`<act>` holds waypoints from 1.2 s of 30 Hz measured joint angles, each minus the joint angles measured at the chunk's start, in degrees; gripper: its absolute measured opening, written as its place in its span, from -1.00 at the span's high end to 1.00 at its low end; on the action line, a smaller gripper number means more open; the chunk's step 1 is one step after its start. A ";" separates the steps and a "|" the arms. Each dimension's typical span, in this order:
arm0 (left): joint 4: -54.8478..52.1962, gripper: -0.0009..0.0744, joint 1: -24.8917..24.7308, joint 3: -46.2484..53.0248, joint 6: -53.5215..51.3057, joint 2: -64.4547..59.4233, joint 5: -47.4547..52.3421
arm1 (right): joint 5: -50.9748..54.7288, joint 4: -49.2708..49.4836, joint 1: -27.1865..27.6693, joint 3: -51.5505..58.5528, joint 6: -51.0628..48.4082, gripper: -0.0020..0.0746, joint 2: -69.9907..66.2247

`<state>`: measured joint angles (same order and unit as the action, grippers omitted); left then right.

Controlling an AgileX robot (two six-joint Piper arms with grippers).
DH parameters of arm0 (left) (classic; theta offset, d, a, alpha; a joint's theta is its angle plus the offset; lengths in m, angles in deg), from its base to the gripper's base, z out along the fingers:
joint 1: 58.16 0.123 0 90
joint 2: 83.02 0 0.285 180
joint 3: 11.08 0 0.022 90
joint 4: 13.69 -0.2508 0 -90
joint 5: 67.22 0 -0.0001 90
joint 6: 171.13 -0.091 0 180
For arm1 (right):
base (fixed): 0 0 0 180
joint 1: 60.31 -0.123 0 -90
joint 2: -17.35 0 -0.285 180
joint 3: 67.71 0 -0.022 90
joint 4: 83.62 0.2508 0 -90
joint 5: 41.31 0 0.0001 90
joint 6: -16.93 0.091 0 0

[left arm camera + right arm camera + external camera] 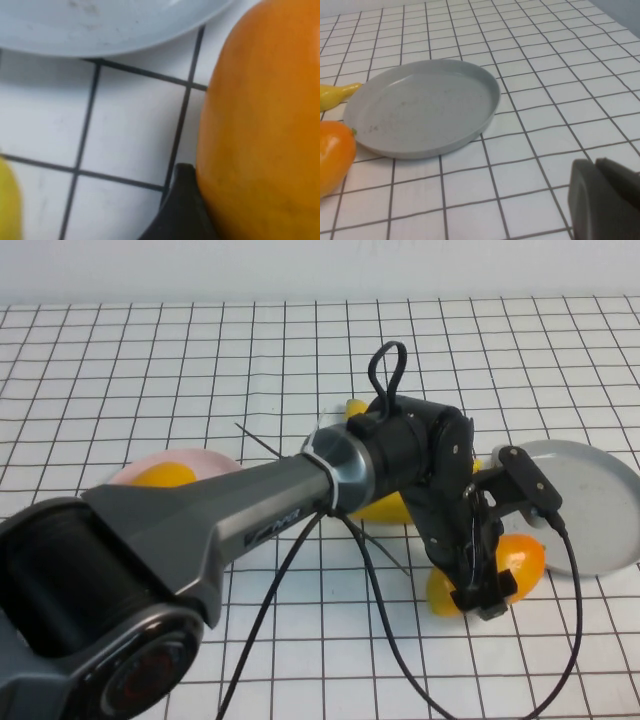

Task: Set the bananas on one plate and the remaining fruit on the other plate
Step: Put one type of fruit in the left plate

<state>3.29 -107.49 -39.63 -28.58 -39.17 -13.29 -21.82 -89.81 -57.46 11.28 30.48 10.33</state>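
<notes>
My left gripper (485, 592) reaches far right across the table and is shut on an orange mango (524, 562) beside the grey plate (590, 502). In the left wrist view one dark finger (181, 210) presses against the mango (260, 125); the other finger is hidden. The mango's yellow end (441, 596) lies just left of the gripper. A banana (385, 508) is mostly hidden behind the arm. A second mango (165, 477) sits on the pink plate (205, 459). My right gripper (596, 167) is shut and empty, well above the table, right of the grey plate (425, 107).
The left arm's thick body and cables (300, 510) cover the middle of the table. The white grid cloth (150, 360) covers the table, with a pale wall at the back. The right wrist view shows the mango (332, 155) and a banana tip (335, 95).
</notes>
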 joint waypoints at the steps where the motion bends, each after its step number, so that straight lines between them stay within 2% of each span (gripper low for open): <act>1: 0.10 -0.41 0.22 0.00 0.55 0.63 0.00 | 0.00 0.00 0.00 0.00 0.00 0.99 0.00; 8: -3.61 -0.41 5.57 0.00 7.93 8.28 5.88 | 0.00 0.00 0.00 0.00 0.00 0.99 0.00; 14: -8.30 -0.41 16.05 3.11 13.63 14.93 10.65 | 0.00 0.00 0.00 0.00 0.00 0.99 0.00; 19: -7.35 -0.41 25.54 10.20 14.83 17.23 8.52 | 0.00 0.00 0.00 0.00 0.00 0.99 0.00; 23: -3.12 -0.41 30.46 15.93 11.92 17.23 4.88 | 0.00 0.00 0.00 0.00 0.00 0.99 0.00; 26: 0.06 -0.47 32.75 18.15 9.34 17.23 3.17 | 0.00 0.00 0.00 0.00 0.00 0.99 0.00; 29: 0.95 -0.72 34.03 18.51 8.01 17.23 2.21 | 0.00 0.00 0.00 0.00 0.00 0.99 0.00; 31: 1.46 -0.79 34.60 18.51 7.51 17.23 2.05 | 0.00 0.00 0.00 0.00 0.00 0.99 0.00; 36: 1.31 -0.80 34.95 18.55 7.14 17.36 1.61 | 0.00 0.00 0.00 0.00 0.00 0.99 0.00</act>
<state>4.61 -72.55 -21.08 -21.45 -21.81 -11.68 -21.82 -89.81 -57.46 11.28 30.48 10.33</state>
